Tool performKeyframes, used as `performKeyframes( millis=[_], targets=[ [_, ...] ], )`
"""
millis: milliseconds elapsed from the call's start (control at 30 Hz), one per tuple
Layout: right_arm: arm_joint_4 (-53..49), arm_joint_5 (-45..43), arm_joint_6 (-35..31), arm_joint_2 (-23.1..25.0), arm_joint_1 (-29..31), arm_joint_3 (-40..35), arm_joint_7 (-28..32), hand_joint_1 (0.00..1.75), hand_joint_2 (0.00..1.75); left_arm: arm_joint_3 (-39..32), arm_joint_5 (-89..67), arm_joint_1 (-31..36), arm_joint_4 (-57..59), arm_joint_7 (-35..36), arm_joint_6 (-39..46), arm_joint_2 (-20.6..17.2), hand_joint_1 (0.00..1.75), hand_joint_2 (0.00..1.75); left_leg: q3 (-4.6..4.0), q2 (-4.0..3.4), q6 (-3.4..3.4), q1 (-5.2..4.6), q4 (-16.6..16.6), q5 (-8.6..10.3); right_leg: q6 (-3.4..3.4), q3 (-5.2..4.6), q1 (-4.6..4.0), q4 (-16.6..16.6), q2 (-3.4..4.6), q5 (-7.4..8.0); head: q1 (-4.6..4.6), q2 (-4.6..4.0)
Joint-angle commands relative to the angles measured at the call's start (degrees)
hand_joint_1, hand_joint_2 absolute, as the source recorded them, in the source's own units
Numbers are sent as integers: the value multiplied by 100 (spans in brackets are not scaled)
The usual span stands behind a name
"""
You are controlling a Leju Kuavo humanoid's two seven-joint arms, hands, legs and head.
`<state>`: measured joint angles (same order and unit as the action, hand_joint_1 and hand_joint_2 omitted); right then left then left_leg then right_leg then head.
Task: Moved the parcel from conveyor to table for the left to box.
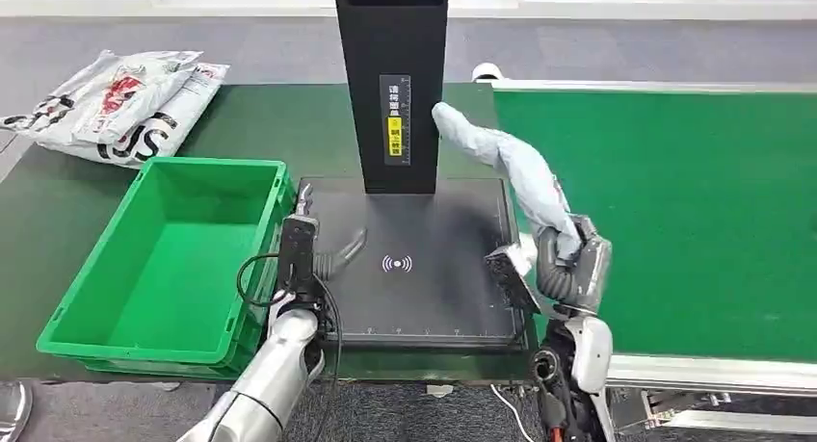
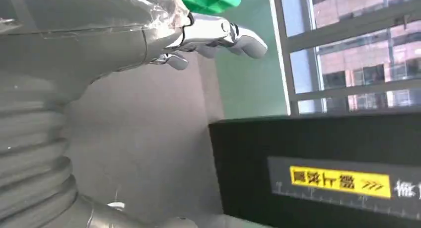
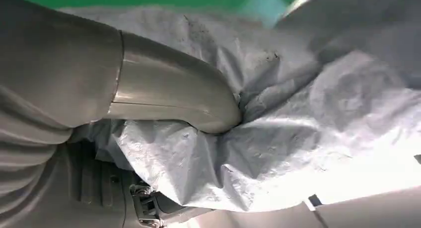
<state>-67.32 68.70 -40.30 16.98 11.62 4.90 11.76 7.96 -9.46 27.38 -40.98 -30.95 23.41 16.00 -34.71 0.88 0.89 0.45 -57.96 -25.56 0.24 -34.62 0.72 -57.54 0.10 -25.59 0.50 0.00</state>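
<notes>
The green conveyor fills the right side, and just left of it a dark green surface carries the rest. A flat black scanner pad lies on the surface at the middle, with a black post rising upright from its far edge. Left of the pad, touching its edge, stands an empty green box. At the surface's far left corner lie white printed bags, just beyond the box's far rim. The grey parcel is held off the surface, slanting up from the pad's right edge toward the post, above the seam between pad and conveyor. The right robot hand grasps the parcel's lower end; the right wrist view shows its thumb pressed into the crumpled wrap. The left robot hand hovers over the pad's left edge beside the box, released, fingers apart and holding nothing.
</notes>
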Motion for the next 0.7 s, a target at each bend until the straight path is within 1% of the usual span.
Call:
performKeyframes(
  millis=[33,67,100,167,200,233,267,300,400,700],
  targets=[
    [1157,-182,987,-359,398,-2383,-1231,175,175,-341,-51,190,-20,62,-169,-93,0,175,24,-54,-1,6,6,-8,-4,13,-9,14,45,11,0,-2],
    [1265,-360,1435,-399,406,-2540,-1337,175,175,-293,-38,182,-64,68,-206,-132,0,175,21,-50,0,3,6,-7,-4,7,-5,9,42,9,0,0],
    [1341,-313,1832,-497,386,-2767,-1562,175,175,-277,6,153,-145,72,-221,-157,0,175,32,-57,0,4,13,-7,-6,18,-6,16,47,11,0,-2],
    [1349,-301,1811,-517,339,-2789,-1543,175,175,-274,6,155,-150,72,-230,-163,0,175,16,-32,2,7,4,-3,-5,8,-9,8,24,7,0,-2],
    [1461,-682,2528,-530,334,-2799,-1448,175,175,-244,17,153,-177,79,-279,-177,0,175,31,-36,1,7,14,-2,-7,22,-10,19,25,7,0,-2],
    [1438,-643,2795,-675,285,-2987,-1478,166,175,-236,56,163,-203,33,-291,-167,0,175,34,-34,1,5,15,-2,-7,24,-9,18,23,5,0,0],
    [1591,-602,3004,-754,286,-3131,-1497,168,175,-223,78,179,-226,-18,-280,-156,0,175,26,-26,1,6,11,-3,-6,20,-13,16,17,4,0,-2],
    [1676,-775,3125,-770,285,-3164,-1368,173,175,-207,113,193,-249,-57,-269,-147,0,175,35,-23,-1,5,18,-2,-5,32,-13,25,11,4,0,0],
    [1898,-1016,3286,-876,415,-3381,-1167,175,175,-161,207,226,-360,-150,-224,-139,0,175,25,-17,-3,5,10,-3,-3,23,-13,18,10,3,0,-2],
    [1906,-1053,3309,-878,470,-3412,-1152,175,175,-144,219,220,-369,-133,-220,-150,0,175,21,-21,1,5,6,-5,-5,15,-9,12,13,4,0,0]
  ],
)
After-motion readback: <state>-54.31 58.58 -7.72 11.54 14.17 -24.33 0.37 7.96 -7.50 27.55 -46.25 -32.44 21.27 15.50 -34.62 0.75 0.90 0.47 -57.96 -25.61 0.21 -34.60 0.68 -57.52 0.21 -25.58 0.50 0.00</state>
